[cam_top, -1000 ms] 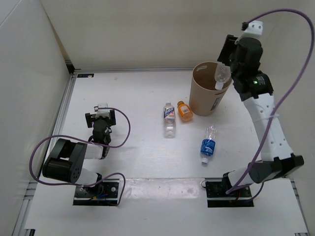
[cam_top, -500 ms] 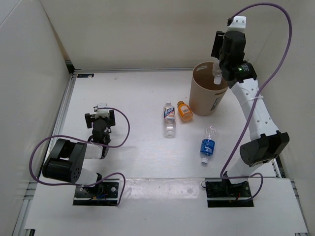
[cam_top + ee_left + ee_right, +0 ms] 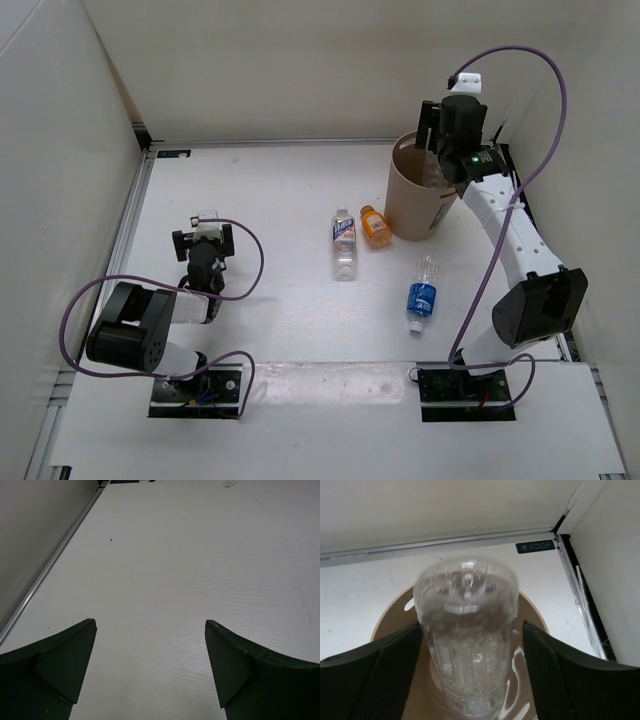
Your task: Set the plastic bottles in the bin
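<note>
Fingers (image 3: pixel 395 665) of the right gripper (image 3: pixel 472 625) are spreading apart on both sides of a clear bottle (image 3: pixel 467 630), opening and letting it go; the bottle is upright at the mouth of the bin (image 3: pixel 390 615), one rounded end facing the wrist camera and the other pointing down into the beige inside; from above, the right gripper (image 3: pixel 437 150) is sitting at the far rim of the bin (image 3: pixel 410 215), with the arm reaching up from its base at the near edge; a purple cable (image 3: pixel 540 80) is arching over that arm; the left gripper (image 3: pixel 150 625) is standing wide open and holding nothing, its two dark fingers hanging above bare white table (image 3: pixel 175 555); in the overhead view the left gripper (image 3: pixel 204 232) is resting low on the left side, well apart from every bottle; three more bottles are lying on the table (image 3: pixel 280 180): a white-and-blue bottle (image 3: pixel 344 243) near the middle, an orange bottle (image 3: pixel 375 226) just beside it and close to the foot of the bin, and a blue-labelled bottle (image 3: pixel 423 293) nearer the right arm's base; the bin is standing upright toward the far right corner; a metal rail (image 3: pixel 135 230) is running along the table's left edge, and plain pale walls (image 3: pixel 300 60) are enclosing the surface on three sides; a small black label (image 3: pixel 535 546) is sitting in the far corner.
</note>
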Robot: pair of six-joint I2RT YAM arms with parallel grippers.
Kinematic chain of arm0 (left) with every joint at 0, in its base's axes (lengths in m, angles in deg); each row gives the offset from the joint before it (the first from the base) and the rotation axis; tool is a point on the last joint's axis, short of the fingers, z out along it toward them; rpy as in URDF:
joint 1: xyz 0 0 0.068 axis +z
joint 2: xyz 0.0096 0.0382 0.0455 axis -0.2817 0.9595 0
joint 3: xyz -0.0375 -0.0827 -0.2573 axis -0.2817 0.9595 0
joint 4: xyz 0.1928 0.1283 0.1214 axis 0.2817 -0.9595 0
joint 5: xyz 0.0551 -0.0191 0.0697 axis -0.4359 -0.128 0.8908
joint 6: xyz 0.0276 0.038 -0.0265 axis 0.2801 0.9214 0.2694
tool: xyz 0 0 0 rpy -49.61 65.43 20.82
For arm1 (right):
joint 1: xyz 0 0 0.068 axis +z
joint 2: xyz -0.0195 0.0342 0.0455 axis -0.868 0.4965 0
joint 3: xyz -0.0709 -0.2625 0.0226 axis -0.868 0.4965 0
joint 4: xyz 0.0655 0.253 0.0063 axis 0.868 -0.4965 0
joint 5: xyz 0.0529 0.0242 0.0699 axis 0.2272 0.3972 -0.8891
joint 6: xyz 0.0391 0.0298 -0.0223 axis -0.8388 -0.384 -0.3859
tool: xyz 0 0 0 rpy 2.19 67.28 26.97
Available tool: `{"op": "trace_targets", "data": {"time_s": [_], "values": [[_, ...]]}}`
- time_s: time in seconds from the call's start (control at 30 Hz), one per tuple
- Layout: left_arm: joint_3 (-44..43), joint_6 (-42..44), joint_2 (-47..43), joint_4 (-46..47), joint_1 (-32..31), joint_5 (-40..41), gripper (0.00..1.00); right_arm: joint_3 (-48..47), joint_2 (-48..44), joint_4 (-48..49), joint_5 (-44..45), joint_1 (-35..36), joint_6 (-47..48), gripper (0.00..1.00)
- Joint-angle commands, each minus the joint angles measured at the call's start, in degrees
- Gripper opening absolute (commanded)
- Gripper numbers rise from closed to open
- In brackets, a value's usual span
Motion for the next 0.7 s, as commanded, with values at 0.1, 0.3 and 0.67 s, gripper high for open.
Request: {"op": "trace_targets", "data": {"time_s": [0.1, 0.3, 0.67], "values": [[-0.9, -0.46, -1.2, 0.32, 0.41, -0.73, 1.0, -2.6, -3.38, 1.61, 3.76, 1.76, -0.13, 0.9], [-0.99, -0.55, -1.11, 0.32, 0.32, -0.56, 1.0, -7.53, -2.59, 1.95, 13.65, 4.75, 5.31, 0.9], [-0.99, -0.46, -1.2, 0.4, 0.41, -0.65, 1.0, -1.59, -15.93, 3.37, 26.2, 9.42, -1.16, 0.9]]}}
